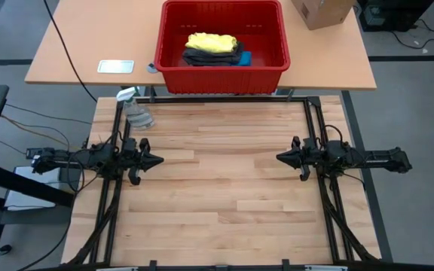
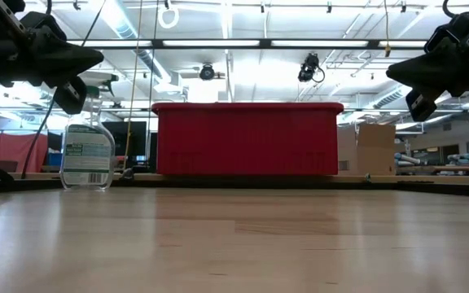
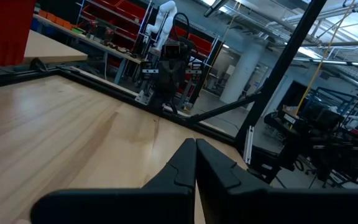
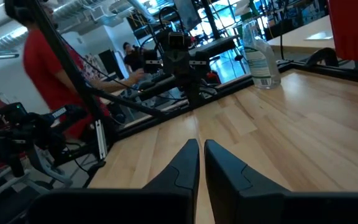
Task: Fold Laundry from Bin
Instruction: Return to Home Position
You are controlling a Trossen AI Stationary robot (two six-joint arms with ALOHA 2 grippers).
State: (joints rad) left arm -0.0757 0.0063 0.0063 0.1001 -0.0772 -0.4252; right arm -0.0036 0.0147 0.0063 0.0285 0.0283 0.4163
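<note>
The red bin [image 1: 222, 71] stands on the tan table beyond the far edge of the wooden work table; it also shows in the low view [image 2: 247, 138]. The laundry lies inside it: a yellow garment [image 1: 211, 41] on top of a dark grey one [image 1: 212, 56], with a bit of blue cloth [image 1: 246, 58] beside them. My left gripper [image 1: 159, 159] hovers shut above the table's left side, pointing level toward the right. My right gripper [image 1: 280, 157] hovers shut above the right side, pointing toward the left. Both are far from the bin and hold nothing.
A clear spray bottle [image 1: 136, 111] stands at the work table's far left corner. A brown cardboard box [image 1: 321, 11] sits at the far right of the tan table, and a small flat silver object [image 1: 116, 66] at its left. A person in red [image 4: 42, 68] stands beyond the table's left side.
</note>
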